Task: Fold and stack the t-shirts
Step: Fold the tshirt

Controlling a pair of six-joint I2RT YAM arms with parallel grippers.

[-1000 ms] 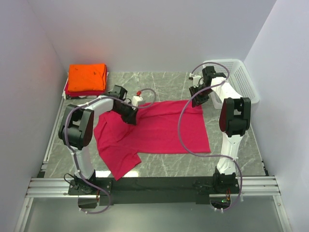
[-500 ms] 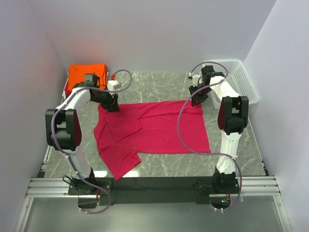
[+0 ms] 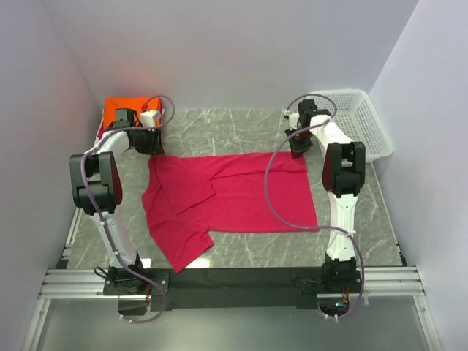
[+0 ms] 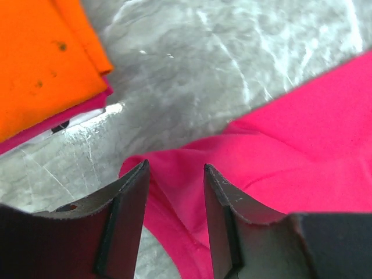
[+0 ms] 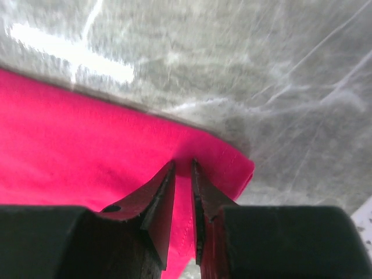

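A crimson-pink t-shirt (image 3: 241, 194) lies spread flat in the middle of the table, one sleeve pointing to the near left. My left gripper (image 3: 150, 143) hangs open over its far-left corner (image 4: 180, 160), the cloth showing between the two fingers. My right gripper (image 3: 297, 147) sits at the shirt's far-right corner (image 5: 224, 160), fingertips down on the hem and only a narrow gap between them. An orange t-shirt (image 3: 117, 110) lies folded on a red one (image 4: 58, 119) at the far left, partly hidden by my left arm.
A white mesh basket (image 3: 358, 124) stands at the far right against the wall. Pale walls close in the left, back and right sides. Bare grey marble tabletop (image 3: 241, 128) lies between the two grippers, beyond the shirt.
My left gripper let go of the cloth, opened, and moved back and left to the shirt's far-left corner. The right gripper's jaws narrowed over the far-right corner.
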